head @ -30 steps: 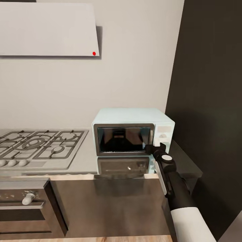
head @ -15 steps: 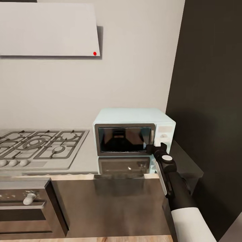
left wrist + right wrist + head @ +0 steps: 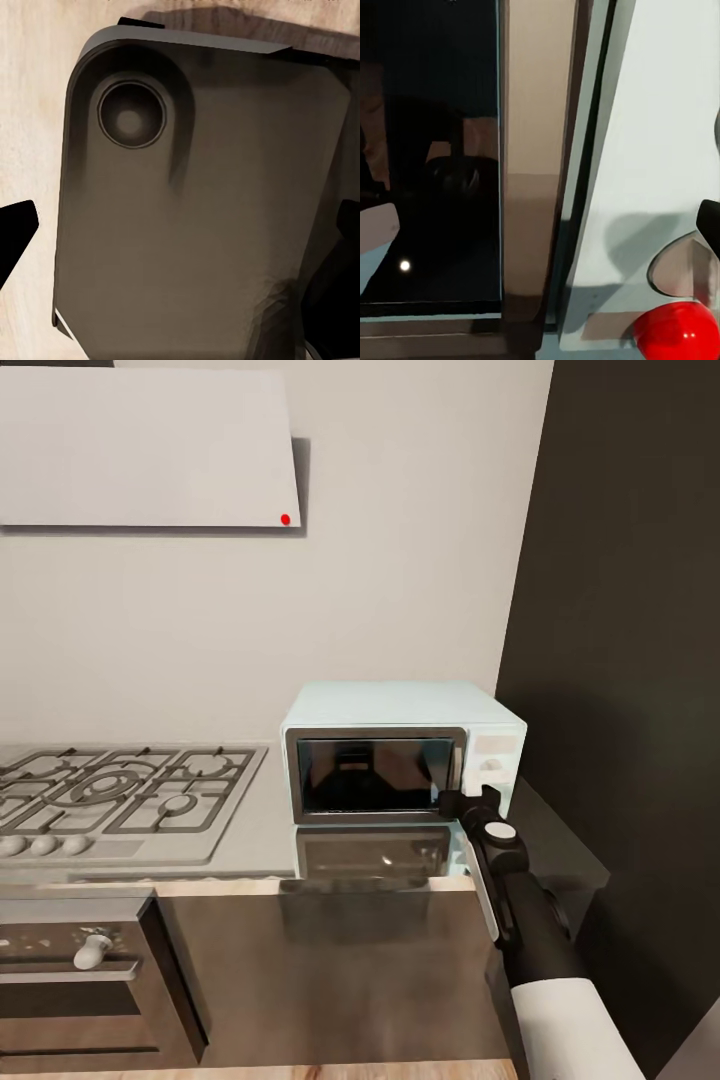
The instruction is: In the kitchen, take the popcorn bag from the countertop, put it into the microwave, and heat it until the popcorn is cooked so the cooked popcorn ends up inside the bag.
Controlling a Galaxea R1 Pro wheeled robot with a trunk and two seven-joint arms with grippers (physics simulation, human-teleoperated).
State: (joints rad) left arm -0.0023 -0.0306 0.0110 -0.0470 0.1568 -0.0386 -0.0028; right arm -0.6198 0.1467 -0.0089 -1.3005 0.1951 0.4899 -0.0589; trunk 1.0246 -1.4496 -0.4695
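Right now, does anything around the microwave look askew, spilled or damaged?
Nothing stands out. The pale mint-blue boxy microwave sits square on the glossy grey countertop with its dark glass door shut and no spill around it. The right claw hovers at the door's right edge.

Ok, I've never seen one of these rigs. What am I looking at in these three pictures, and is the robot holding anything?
These are simulator renders from a wheeled two-armed robot. The head view looks down at a kitchen: a grey countertop carries a steel gas hob and a mint-blue microwave, door closed. A built-in oven sits below the hob. The black and white right arm reaches out so that the right gripper is at the door's right edge, beside the control panel. The right wrist view, from that arm's camera, shows the dark glass door, its steel trim and a red ball up close. Whether its fingers are open cannot be told. The left wrist view looks down at a dark part of the robot above a wooden floor, holding nothing.
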